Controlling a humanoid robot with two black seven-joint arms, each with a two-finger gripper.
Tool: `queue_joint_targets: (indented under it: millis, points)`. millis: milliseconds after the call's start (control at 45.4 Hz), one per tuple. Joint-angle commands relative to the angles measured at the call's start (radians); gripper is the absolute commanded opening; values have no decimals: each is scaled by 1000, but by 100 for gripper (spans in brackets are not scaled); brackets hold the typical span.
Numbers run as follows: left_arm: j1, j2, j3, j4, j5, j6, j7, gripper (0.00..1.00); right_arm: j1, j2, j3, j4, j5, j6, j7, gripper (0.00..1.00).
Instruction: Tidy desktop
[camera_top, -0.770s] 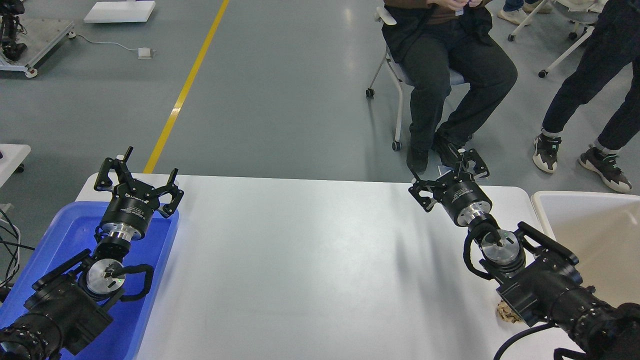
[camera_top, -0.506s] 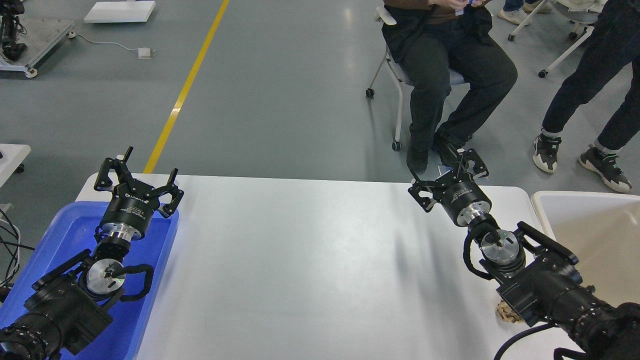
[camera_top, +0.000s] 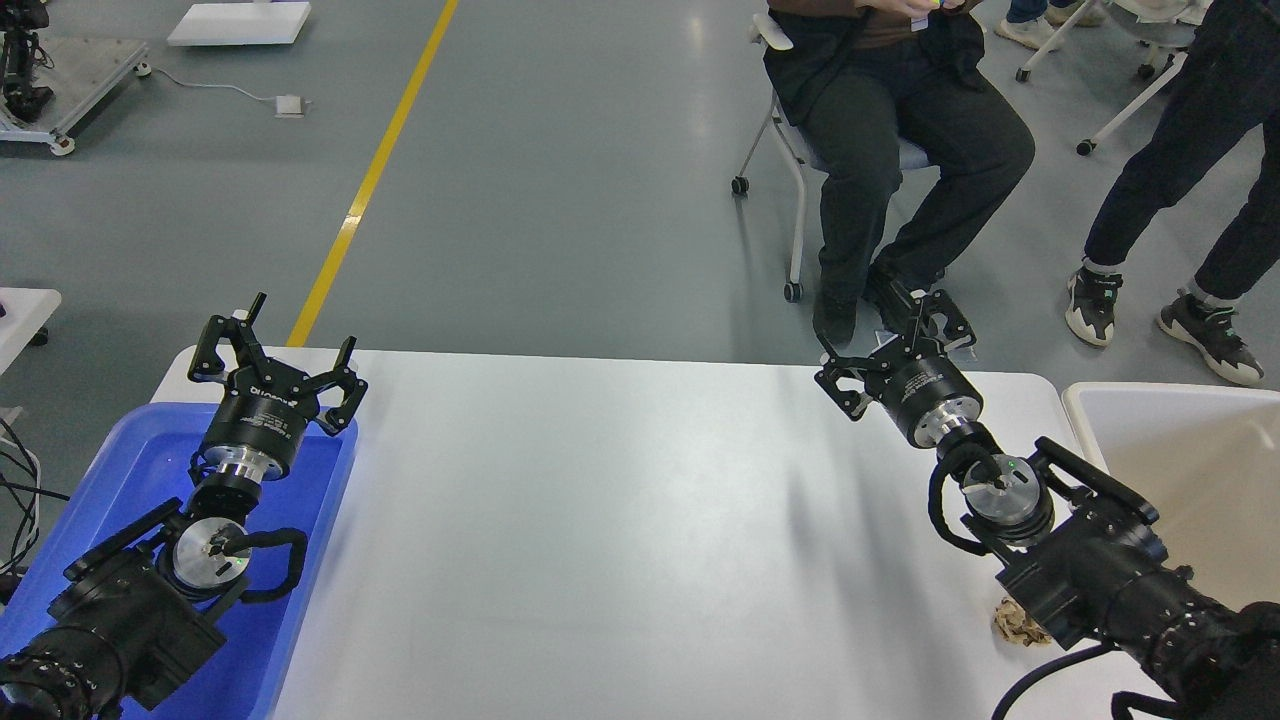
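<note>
The desktop (camera_top: 620, 520) is a wide glossy white tabletop with rounded corners. My left gripper (camera_top: 272, 345) is open and empty, held over the far end of the blue plastic tray (camera_top: 130, 470) at the table's left. My right gripper (camera_top: 895, 340) is open and empty above the table's far right edge. A small crumpled brown scrap (camera_top: 1018, 622) lies on the desktop near the front right, partly hidden under my right arm.
An off-white rectangular bin (camera_top: 1190, 480) stands at the right end of the table. Beyond the far edge, a seated person (camera_top: 900, 140) on a wheeled chair and a standing person (camera_top: 1190, 170) are close to the right gripper.
</note>
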Motion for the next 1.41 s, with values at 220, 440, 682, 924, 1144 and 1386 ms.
queue_joint_targets:
  millis: [220, 440, 682, 924, 1144, 1386]
  points:
    - [0, 0, 0, 0, 0, 0, 0, 100, 42, -230, -2, 184, -178, -7, -2, 100]
    - [-2, 0, 0, 0, 0, 0, 0, 100, 35, -391, -30, 383, -361, -7, 0, 100]
    - [0, 0, -1, 0, 1, -3, 1, 100, 33, -587, -174, 574, -560, -15, 3, 100]
    - [0, 0, -2, 0, 1, -5, 1, 100, 35, -750, -281, 606, -934, -16, 24, 100]
    - [0, 0, -2, 0, 1, -5, 1, 100, 32, -833, -389, 606, -1295, -80, 152, 100]
    - [0, 0, -2, 0, 1, -5, 1, 100, 33, -821, -721, 620, -1464, -413, 230, 100]
